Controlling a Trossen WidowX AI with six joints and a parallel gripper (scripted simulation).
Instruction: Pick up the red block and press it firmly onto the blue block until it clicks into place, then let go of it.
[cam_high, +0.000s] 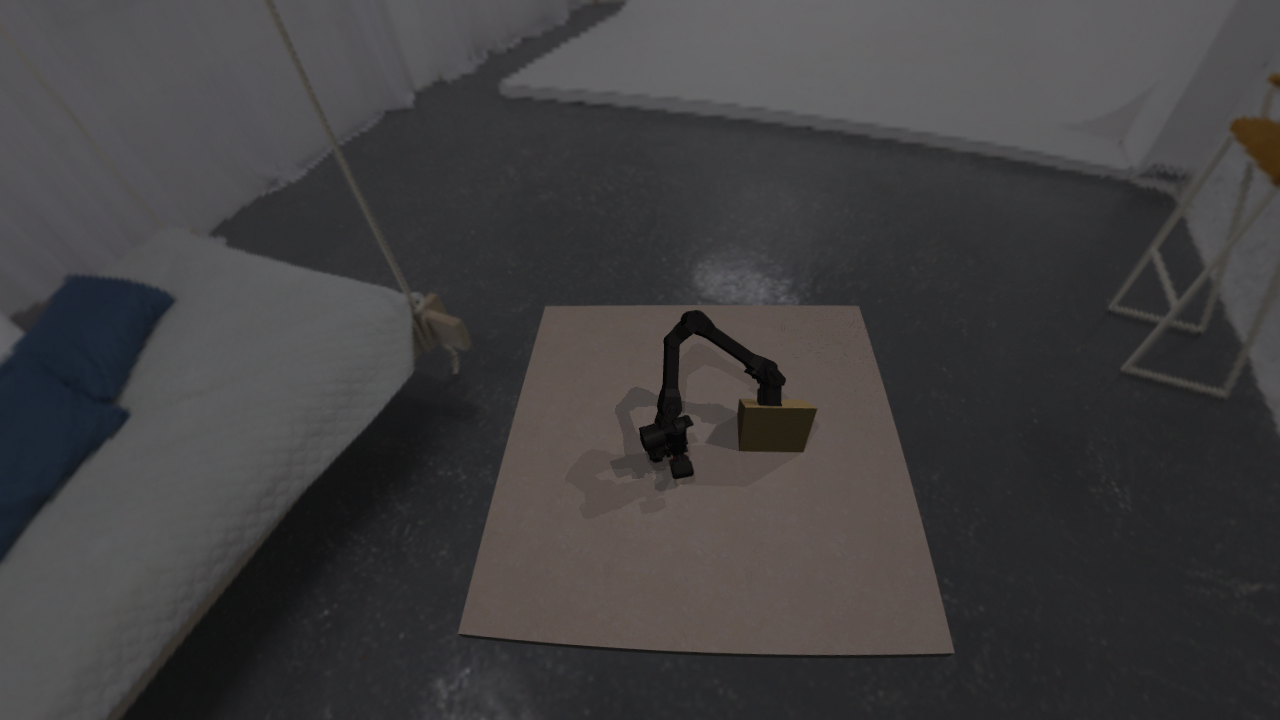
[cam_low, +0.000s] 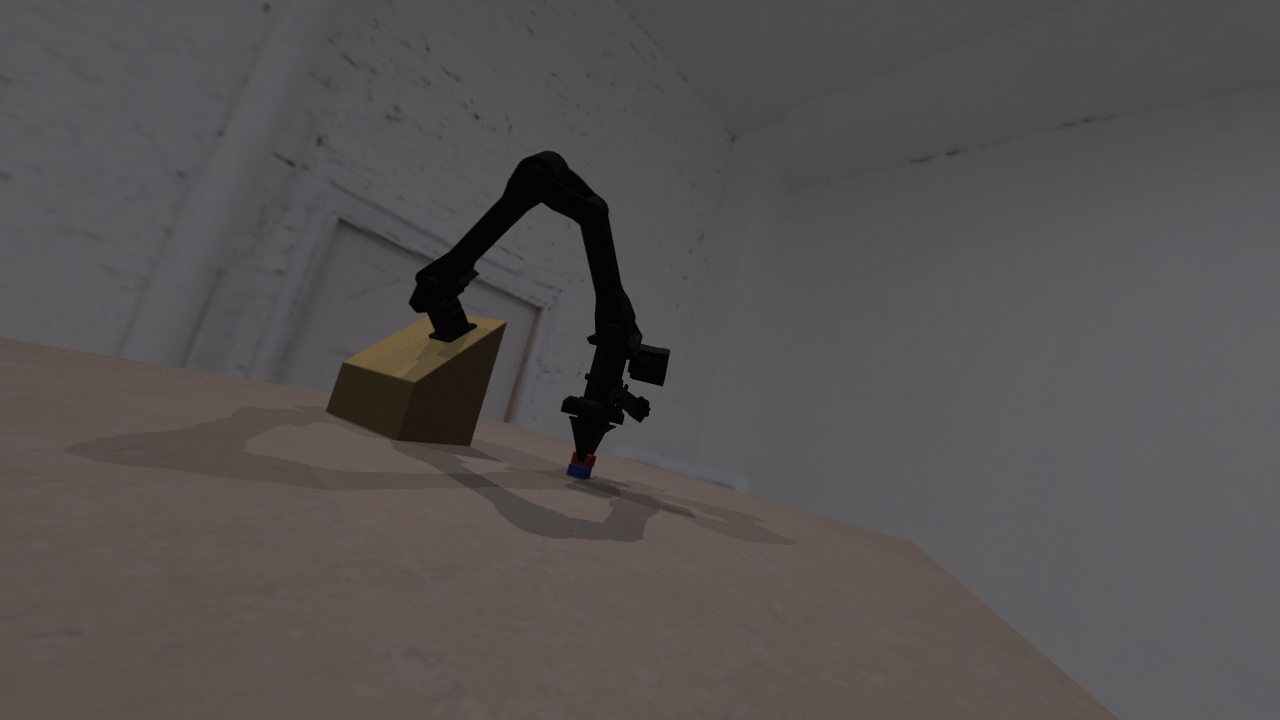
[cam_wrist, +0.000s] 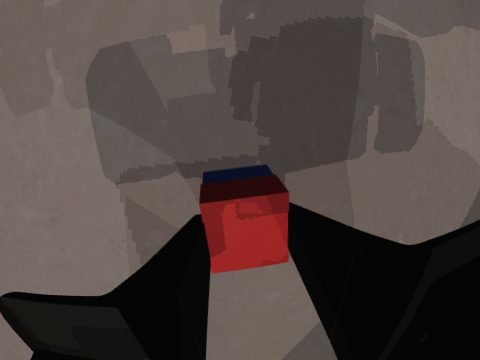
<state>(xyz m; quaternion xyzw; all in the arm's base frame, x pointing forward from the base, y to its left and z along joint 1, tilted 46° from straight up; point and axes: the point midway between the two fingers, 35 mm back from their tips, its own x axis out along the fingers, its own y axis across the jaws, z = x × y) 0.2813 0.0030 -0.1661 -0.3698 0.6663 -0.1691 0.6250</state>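
Gripping red block (cam_low: 586, 460) (cam_wrist: 250, 235): tool (cam_low: 582, 454) (cam_wrist: 243, 219) closed on it, one black finger against each side in wrist view. Red block sits on top of blue block (cam_low: 579, 471) (cam_wrist: 237, 173), which rests on pinkish worktop (cam_high: 707, 555) (cam_low: 501, 608) (cam_wrist: 55, 190). Blue mostly hidden under red in wrist view, only far edge showing. Cannot tell if the two are fully clicked together. Tool points down, black arm (cam_high: 671, 362) (cam_low: 601, 255) arched above. Arm mounted on sloped yellowish wedge base (cam_high: 774, 428) (cam_low: 447, 394), well apart from blocks. Top view: blocks hidden by arm. Shadows across worktop around blocks. Off worktop, top view: bed (cam_high: 268, 358) with blue pillows (cam_high: 102, 326), dark floor (cam_high: 1011, 295).
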